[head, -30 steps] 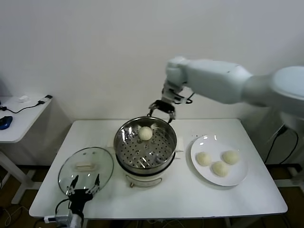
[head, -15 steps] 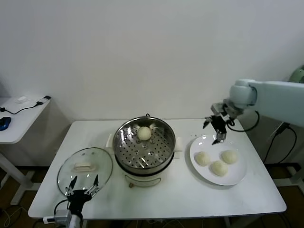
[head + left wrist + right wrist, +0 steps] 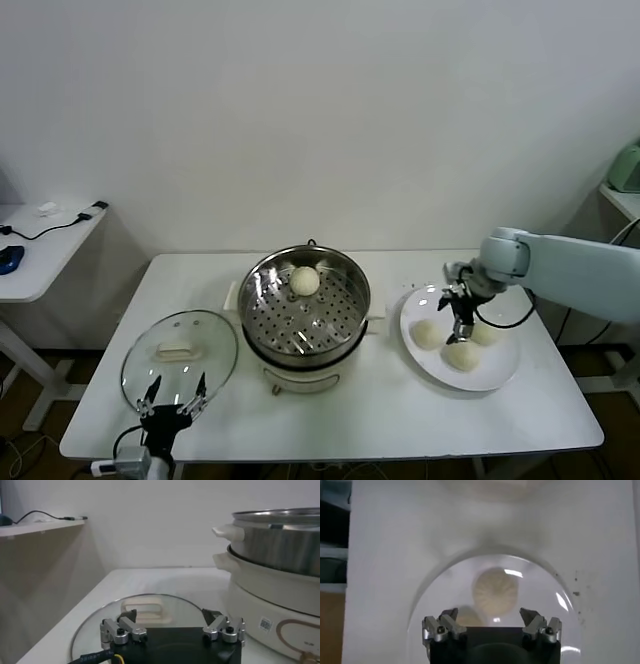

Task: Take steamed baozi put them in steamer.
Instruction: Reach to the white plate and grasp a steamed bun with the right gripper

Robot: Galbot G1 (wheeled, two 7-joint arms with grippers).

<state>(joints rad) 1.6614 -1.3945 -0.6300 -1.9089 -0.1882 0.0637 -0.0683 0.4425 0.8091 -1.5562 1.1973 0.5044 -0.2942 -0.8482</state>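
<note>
The steamer (image 3: 305, 312) stands mid-table, a shiny perforated pot on a cream base, with one steamed baozi (image 3: 305, 281) lying on its tray near the back. Three more baozi (image 3: 428, 334) (image 3: 462, 356) (image 3: 488, 333) rest on a white plate (image 3: 497, 372) to the right. My right gripper (image 3: 459, 326) hangs open just above that plate, between the buns. In the right wrist view its jaws (image 3: 489, 615) are spread wide over one baozi (image 3: 495, 589), a second one (image 3: 469, 617) half hidden behind the gripper body. My left gripper (image 3: 173, 394) is parked open at the table's front left.
A round glass lid (image 3: 180, 350) lies flat left of the steamer, right before the left gripper (image 3: 170, 616); the lid (image 3: 150, 611) and steamer wall (image 3: 280, 545) fill the left wrist view. A side table (image 3: 40, 245) with cables stands at far left.
My right arm has swung from behind the steamer's back rim over to the right and come down above the plate of buns. The left arm has stayed put.
</note>
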